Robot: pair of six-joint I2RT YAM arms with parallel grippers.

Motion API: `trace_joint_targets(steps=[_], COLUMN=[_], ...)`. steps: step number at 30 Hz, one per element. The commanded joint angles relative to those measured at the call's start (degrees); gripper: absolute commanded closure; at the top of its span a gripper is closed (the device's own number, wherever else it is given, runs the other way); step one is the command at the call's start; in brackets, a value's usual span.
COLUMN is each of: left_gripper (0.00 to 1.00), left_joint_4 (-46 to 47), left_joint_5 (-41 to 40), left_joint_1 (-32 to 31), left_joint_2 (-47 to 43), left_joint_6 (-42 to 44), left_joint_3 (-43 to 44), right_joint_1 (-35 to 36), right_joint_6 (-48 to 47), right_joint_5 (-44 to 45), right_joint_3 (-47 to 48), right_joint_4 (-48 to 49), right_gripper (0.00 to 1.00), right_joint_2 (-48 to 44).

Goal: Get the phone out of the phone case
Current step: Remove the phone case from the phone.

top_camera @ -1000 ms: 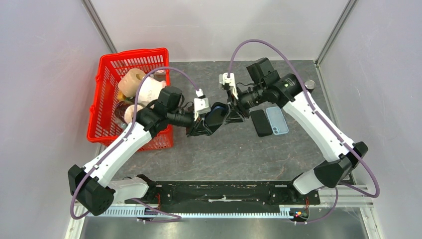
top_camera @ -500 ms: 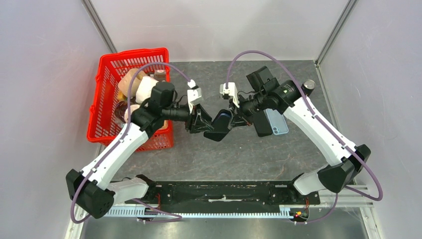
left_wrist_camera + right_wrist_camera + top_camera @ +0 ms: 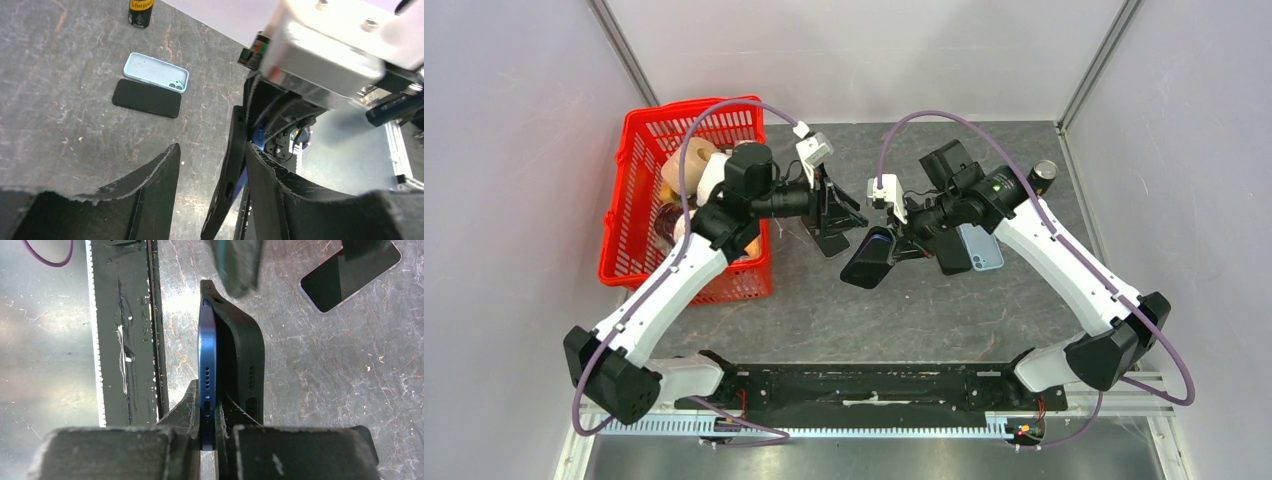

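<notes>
My right gripper [image 3: 902, 240] is shut on the bottom edge of a blue phone [image 3: 207, 360] and holds it above the table. A black phone case [image 3: 245, 352] is peeled away from the phone at the near end, still hanging on at the far end. One right finger [image 3: 227, 410] sits between the phone and the case. The phone and case show as a dark slab [image 3: 869, 258] in the top view. My left gripper [image 3: 839, 225] is open and empty, just left of the case. In the left wrist view the case edge [image 3: 232, 165] stands beyond its open gripper [image 3: 211, 150].
A second black phone [image 3: 948, 247] and a light blue case [image 3: 982, 243] lie on the table under the right arm; they also show in the left wrist view [image 3: 146, 98]. A red basket [image 3: 639, 200] of items stands at the left. A small can [image 3: 1046, 170] stands at the far right.
My left gripper has let go of the case, opened and moved up and toward the far side. My right gripper has carried the phone and case slightly nearer and tilted them.
</notes>
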Motion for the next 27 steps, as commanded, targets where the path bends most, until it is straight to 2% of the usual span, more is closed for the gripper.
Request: trace_joint_targets(steps=[1,14,27], left_gripper=[0.42,0.4,0.4], left_joint_4=[7.7,10.9,11.3], left_joint_5=[-0.5,-0.3,0.0], left_joint_1=[-0.1,-1.5,-2.7], left_joint_2=[1.8,3.1,3.5], left_joint_6=[-10.6,-13.0,-11.7], left_joint_3=[-1.3,-4.2,-5.3], right_joint_1=[0.2,0.2,0.2], right_joint_6=[-0.7,-0.2,0.0], right_joint_5=[-1.9,-2.3,-2.6], right_joint_3=[2.3,2.8,3.1], right_joint_4=[1.5,1.5,1.5], right_gripper=[1.0,1.0,1.0], right_joint_2=[-1.5,-0.8,-0.4])
